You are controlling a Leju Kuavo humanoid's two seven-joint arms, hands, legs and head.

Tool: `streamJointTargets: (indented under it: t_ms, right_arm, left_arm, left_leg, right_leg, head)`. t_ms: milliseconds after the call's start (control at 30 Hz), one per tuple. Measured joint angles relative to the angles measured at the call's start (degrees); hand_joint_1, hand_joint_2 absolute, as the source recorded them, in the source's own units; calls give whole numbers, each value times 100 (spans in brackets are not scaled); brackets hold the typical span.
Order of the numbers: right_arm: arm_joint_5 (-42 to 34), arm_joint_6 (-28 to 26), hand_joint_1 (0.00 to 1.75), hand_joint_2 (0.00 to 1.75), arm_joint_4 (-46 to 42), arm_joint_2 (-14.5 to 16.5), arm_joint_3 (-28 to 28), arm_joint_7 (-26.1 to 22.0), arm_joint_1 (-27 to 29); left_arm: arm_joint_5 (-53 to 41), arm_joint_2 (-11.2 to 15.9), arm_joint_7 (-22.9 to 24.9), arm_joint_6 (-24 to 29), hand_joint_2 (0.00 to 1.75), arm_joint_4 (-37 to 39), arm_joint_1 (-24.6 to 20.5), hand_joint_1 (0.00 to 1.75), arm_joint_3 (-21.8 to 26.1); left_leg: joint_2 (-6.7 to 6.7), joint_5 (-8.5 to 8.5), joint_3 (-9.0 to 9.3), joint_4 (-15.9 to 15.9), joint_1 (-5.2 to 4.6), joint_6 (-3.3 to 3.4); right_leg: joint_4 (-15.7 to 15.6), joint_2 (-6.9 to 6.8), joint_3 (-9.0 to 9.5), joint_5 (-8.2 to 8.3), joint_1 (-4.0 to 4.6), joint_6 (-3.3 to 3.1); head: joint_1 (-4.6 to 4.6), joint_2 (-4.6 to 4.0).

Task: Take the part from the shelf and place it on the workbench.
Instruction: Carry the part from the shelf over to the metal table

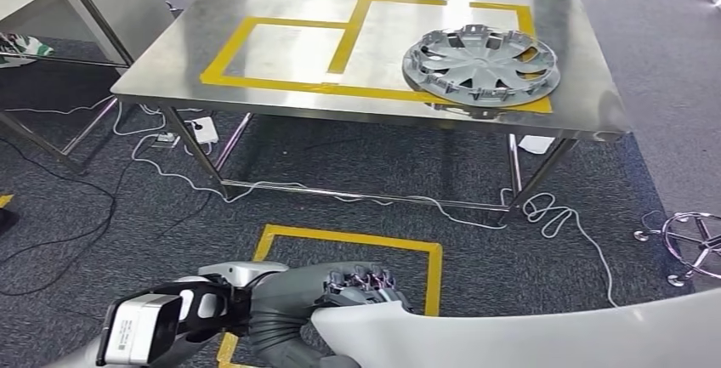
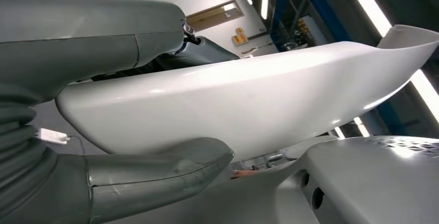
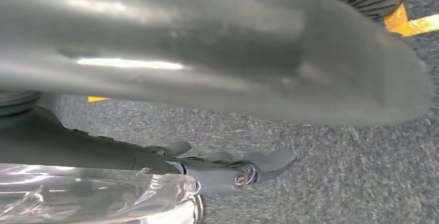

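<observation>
My left hand [image 1: 361, 287] has its fingers [image 2: 155, 169] clamped on the long white part [image 2: 248, 105], carried low before the bench [image 1: 281, 96]. It looks glossy, slippery and stiff, probably light; I'd grip near its edge. My right hand [image 3: 228, 169] holds nothing.

High head view (wrist views close)

A brushed steel worktop [image 1: 281, 96] is marked with yellow tape outlines, and on it lies a round silver-grey plastic wheel cover [image 1: 481, 65] with curved spokes. The grey left robot hand [image 1: 299, 307] grips a long glossy white curved panel [image 1: 544, 334]. Below is speckled dark grey carpet floor [image 1: 340, 211] with a yellow tape square and white cables.
</observation>
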Motion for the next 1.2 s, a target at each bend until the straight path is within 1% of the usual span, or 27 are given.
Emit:
streamJointTargets:
  t_ms: [33, 67, 100, 133, 200, 233, 267, 300, 367, 400, 433, 533, 567, 600, 633, 700, 733, 767, 800, 867, 900, 933, 967, 1033, 1100, 1133, 1200]
  right_arm:
    - [1, 1, 0, 0, 1, 1, 0, 1, 1]
    - [1, 1, 0, 0, 2, 2, 0, 1, 1]
    - [1, 0, 0, 0, 3, 2, 0, 1, 0]
    - [1, -1, 0, 0, 5, 2, 0, 1, 1]
    - [2, -3, 0, 0, 7, 1, -1, 0, 5]
    - [2, -3, 0, 0, 10, 1, -1, 0, 7]
    - [2, -3, 0, 0, 12, 1, -1, 0, 8]
    - [3, -4, 0, 0, 14, 1, -1, -1, 7]
    - [6, -8, 0, 0, 16, 1, 0, -7, -1]
    - [10, -9, 0, 0, 18, 1, 1, -13, -8]
    - [14, -9, 0, 0, 20, 2, 1, -22, -14]
    - [31, -9, 0, 0, 24, 3, 1, -40, -7]
    - [35, -8, 0, 0, 25, 3, 0, -44, -2]
    - [38, -7, 0, 0, 25, 4, 1, -50, -1]
    - [40, -5, 0, 0, 25, 4, 1, -57, -5]
    - [46, -1, 0, 0, 25, 4, 2, -69, -8]
    - [49, 0, 0, 0, 25, 4, 1, -74, -8]
    - [51, 2, 0, 0, 25, 4, 1, -75, -7]
    - [52, 4, 0, 0, 25, 4, 0, -76, -8]
    - [52, 10, 0, 0, 25, 4, 0, -77, -8]
    - [52, 14, 0, 0, 26, 4, 1, -77, -8]
    - [52, 15, 0, 0, 26, 4, 1, -78, -7]
    - [52, 15, 0, 0, 26, 4, 1, -78, -5]
    - [52, 15, 0, 0, 26, 4, 0, -79, -3]
    - [55, 18, 0, 0, 32, 5, 1, -80, -5]
    - [56, 19, 0, 0, 34, 5, 1, -82, -6]
    - [59, 18, 0, 0, 40, 4, 0, -89, -2]
  left_arm:
    - [0, -1, 0, 1, 175, 0, 0, 175, 0]
    - [0, -3, -1, 2, 175, 0, -1, 175, 1]
    - [0, -5, -2, 2, 175, 0, -3, 175, 1]
    - [0, -7, -3, 3, 175, 0, -3, 175, 0]
    - [0, -7, -4, 3, 175, 0, -2, 175, -2]
    - [-1, -7, -4, 3, 175, 0, -1, 175, -3]
    - [-1, -6, -4, 3, 175, 0, 0, 175, -4]
    - [-1, -6, -4, 3, 175, 0, -1, 175, -5]
    - [0, -7, -5, 3, 175, 0, -2, 175, -5]
    - [-1, -7, -6, 3, 175, 0, -4, 175, -5]
    - [-1, -8, -7, 3, 175, 0, -6, 175, -4]
    - [-2, -9, -10, 3, 175, -1, -13, 175, -3]
    - [-2, -9, -12, 3, 175, -1, -16, 175, -3]
    - [-2, -9, -13, 3, 175, -2, -20, 175, -2]
    - [-3, -8, -14, 3, 175, -2, -24, 175, -2]
    - [-4, -2, -15, 3, 175, -1, -23, 175, -1]
    - [-4, 3, -15, 3, 175, 0, -20, 175, -1]
    - [-4, 6, -15, 3, 175, 0, -18, 175, -1]
    - [-4, 7, -15, 3, 175, 0, -18, 175, -1]
    - [-4, 7, -15, 3, 175, 0, -21, 175, -1]
    - [-4, 4, -15, 3, 175, 0, -24, 175, -1]
    - [-4, 3, -15, 3, 175, 0, -25, 175, -1]
    - [-4, 2, -15, 3, 175, 0, -25, 175, 0]
    - [-4, -1, -15, 3, 175, -1, -24, 175, 1]
    - [-4, -6, -16, 3, 175, -2, -29, 175, 1]
    - [-4, -8, -16, 3, 175, -2, -31, 175, 1]
    - [-5, -8, -17, 3, 175, -2, -32, 175, -1]
  left_leg:
    - [1, 11, -1, -11, 5, 33]
    - [3, 20, 3, -21, 13, 68]
    - [5, 28, 7, -30, 22, 97]
    - [7, 31, 9, -33, 26, 118]
    - [9, 25, 8, -32, 20, 142]
    - [9, 22, 10, -30, 17, 148]
    - [9, 18, 14, -29, 16, 150]
    - [8, 14, 24, -28, 16, 147]
    - [7, -3, 48, -22, 8, 120]
    - [6, -14, 53, -13, -6, 96]
    - [5, -20, 54, -8, -19, 68]
    - [5, -22, 52, -21, -25, -17]
    - [5, -64, 35, 23, -19, -52]
    - [5, -160, -29, 163, -14, -87]
    - [3, -311, -156, 425, -10, -117]
    - [3, -658, -562, 1207, -2, -149]
    - [3, -739, -736, 1510, 0, -153]
    - [3, -708, -826, 1635, 1, -149]
    - [3, -566, -801, 1529, 1, -138]
    - [3, -124, -479, 819, 0, -102]
    - [2, 17, -298, 435, -1, -81]
    - [2, 91, -171, 165, -3, -61]
    - [0, 89, -117, 39, -9, -40]
    - [-4, 69, -102, -4, -8, 15]
    - [-4, 69, -66, -30, 13, 79]
    - [-2, 64, -45, -42, 24, 106]
    - [1, 40, -24, -41, 21, 144]
  right_leg:
    - [1, -6, -4, -6, -6, 29]
    - [74, -17, -38, -66, -10, 56]
    - [244, -28, -116, -179, -10, 78]
    - [546, -38, -254, -347, -10, 95]
    - [1310, -44, -606, -684, -6, 113]
    - [1558, -44, -722, -745, -6, 115]
    - [1598, -45, -742, -699, -6, 113]
    - [1389, -46, -640, -547, -6, 108]
    - [635, -65, -259, -199, -7, 95]
    - [308, -72, -90, -95, -8, 76]
    - [121, -75, 3, -60, -5, 53]
    - [33, -53, 32, -62, 5, -50]
    - [27, -48, 35, -59, -1, -86]
    - [20, -47, 40, -56, -11, -119]
    - [16, -47, 45, -57, -21, -145]
    - [16, -47, 46, -69, -23, -173]
    - [16, -46, 48, -74, -22, -179]
    - [17, -42, 53, -79, -22, -180]
    - [17, -35, 64, -86, -23, -176]
    - [18, -16, 99, -108, -22, -150]
    - [28, -6, 108, -126, -11, -124]
    - [30, 1, 111, -139, -1, -96]
    - [26, 4, 110, -148, 7, -65]
    - [-3, 2, 117, -154, 6, -1]
    - [136, -19, 69, -253, 1, 59]
    - [378, -30, -41, -383, 1, 81]
    - [1137, -41, -420, -718, 5, 108]
  head:
    - [1, 0]
    - [13, 0]
    - [27, 0]
    - [41, 0]
    - [58, 0]
    - [59, 0]
    - [61, 0]
    - [61, 0]
    - [64, 0]
    - [62, 0]
    - [58, 0]
    - [48, 0]
    - [42, 0]
    - [32, 0]
    - [21, 0]
    - [6, 0]
    - [6, 0]
    - [5, 0]
    - [5, 0]
    - [4, 0]
    - [0, 0]
    - [2, 0]
    - [0, 0]
    - [3, 0]
    - [25, 0]
    - [37, 0]
    - [65, 0]
